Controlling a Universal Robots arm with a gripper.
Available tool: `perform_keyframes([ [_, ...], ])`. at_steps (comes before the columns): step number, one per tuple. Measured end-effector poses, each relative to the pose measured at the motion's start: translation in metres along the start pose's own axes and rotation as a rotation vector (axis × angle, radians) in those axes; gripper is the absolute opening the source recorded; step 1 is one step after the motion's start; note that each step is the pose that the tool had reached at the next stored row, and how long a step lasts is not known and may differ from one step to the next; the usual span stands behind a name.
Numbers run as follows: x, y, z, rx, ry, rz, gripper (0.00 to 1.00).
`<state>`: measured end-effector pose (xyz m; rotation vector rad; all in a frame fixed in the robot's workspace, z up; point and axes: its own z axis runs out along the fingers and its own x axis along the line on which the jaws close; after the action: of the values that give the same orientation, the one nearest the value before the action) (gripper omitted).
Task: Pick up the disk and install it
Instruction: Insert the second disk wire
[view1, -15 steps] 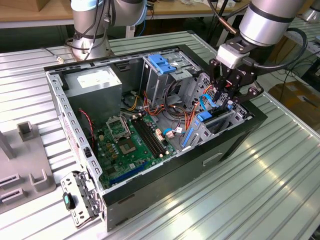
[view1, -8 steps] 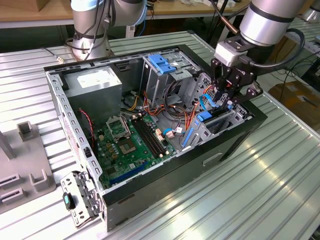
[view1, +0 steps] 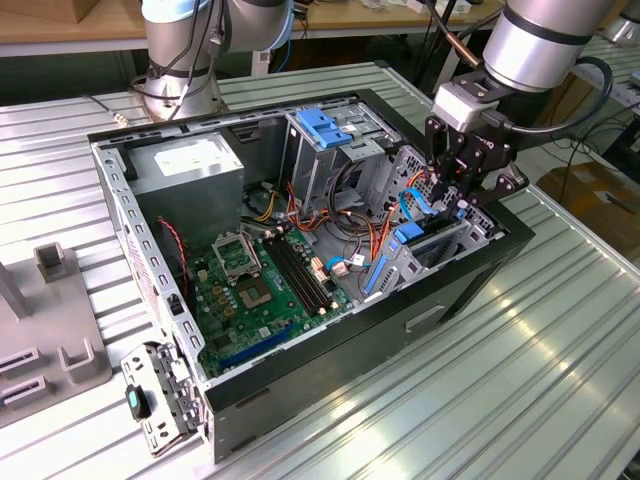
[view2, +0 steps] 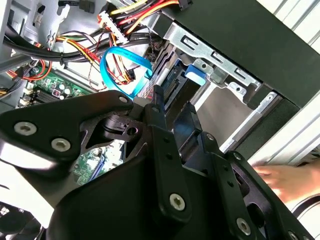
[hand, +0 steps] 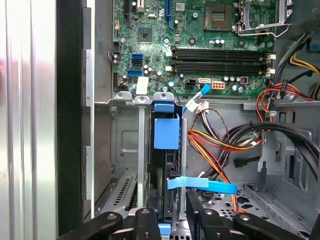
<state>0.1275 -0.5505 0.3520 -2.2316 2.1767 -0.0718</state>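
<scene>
**Technician:** What is the state of the assembly, from the largest item down?

**Supervisor:** The open computer case (view1: 330, 360) lies on its side. The gripper (view1: 456, 203) is lowered into the corner that houses the drive cage (hand: 125, 150).

**Technician:** Where is the disk in relation to the gripper?

**Supervisor:** In the first wrist view, the disk (hand: 170, 167) is directly ahead of the gripper (hand: 172, 222). It stands on edge in a cage slot, between the jaws.

**Technician:** What is the grip state?

**Supervisor:** The jaws are narrow, one beside each flat face of the disk. Judged from this view, they are part open, not clamped on it.

**Technician:** What are the long axis and the heading?

**Supervisor:** The long axis runs straight away from the gripper, parallel to the cage walls. The disk's blue frame end (hand: 166, 132) is farthest from the gripper and points at the motherboard (hand: 200, 30).

**Technician:** Are there any obstructions?

**Supervisor:** A blue ribbon cable (hand: 210, 186) crosses just beside the gripper and touches the disk's edge.
</scene>
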Motion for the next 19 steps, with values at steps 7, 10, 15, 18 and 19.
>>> perform_keyframes([
  [7, 0.0000, -0.0001, 0.0000, 0.0000, 0.0000, 0.000, 0.36],
  [10, 0.0001, -0.0002, -0.0020, 0.0000, 0.0002, 0.000, 0.36],
  [15, 0.0002, -0.0007, -0.0105, 0.0000, 0.0000, 0.000, 0.36],
  [18, 0.0002, -0.0008, -0.0137, 0.0000, -0.0002, 0.000, 0.36],
  [19, 0.0002, -0.0008, -0.0138, 0.0000, -0.0003, 0.000, 0.36],
])
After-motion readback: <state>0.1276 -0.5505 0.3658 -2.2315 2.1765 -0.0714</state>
